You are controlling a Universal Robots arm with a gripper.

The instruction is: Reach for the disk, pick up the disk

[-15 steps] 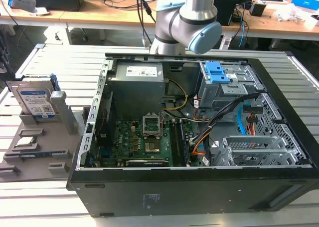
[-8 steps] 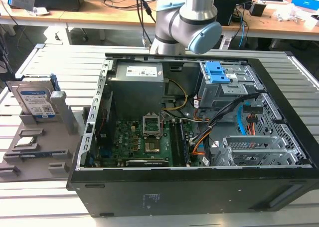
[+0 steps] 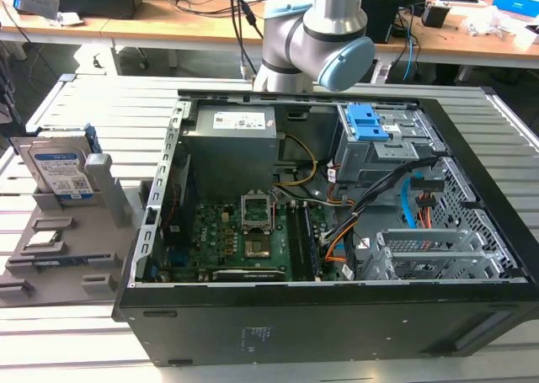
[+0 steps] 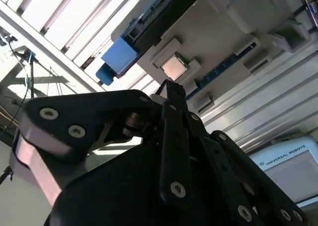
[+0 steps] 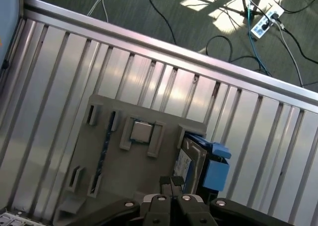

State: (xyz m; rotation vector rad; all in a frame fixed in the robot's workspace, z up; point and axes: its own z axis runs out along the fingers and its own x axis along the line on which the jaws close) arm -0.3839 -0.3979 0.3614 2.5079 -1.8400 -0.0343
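The disk (image 3: 59, 171) is a silver drive with a white-and-blue label and a blue frame. It stands on edge in a slot of the grey holder (image 3: 59, 261) at the exterior view's left. In the first wrist view the disk (image 5: 190, 159) sits just beyond my gripper (image 5: 171, 182), whose black fingers are shut together with nothing between them. In the second wrist view the gripper (image 4: 169, 86) hangs over the holder (image 4: 218, 35), apart from the disk (image 4: 119, 56), which shows edge-on with its blue frame.
A small square silver chip (image 5: 141, 130) lies in the holder beside the disk. An open computer case (image 3: 337, 231) stands on the slatted metal table (image 3: 101, 105) at the holder's right. The arm (image 3: 324, 29) rises behind the case. Cables and a power strip (image 5: 263, 20) lie on the floor.
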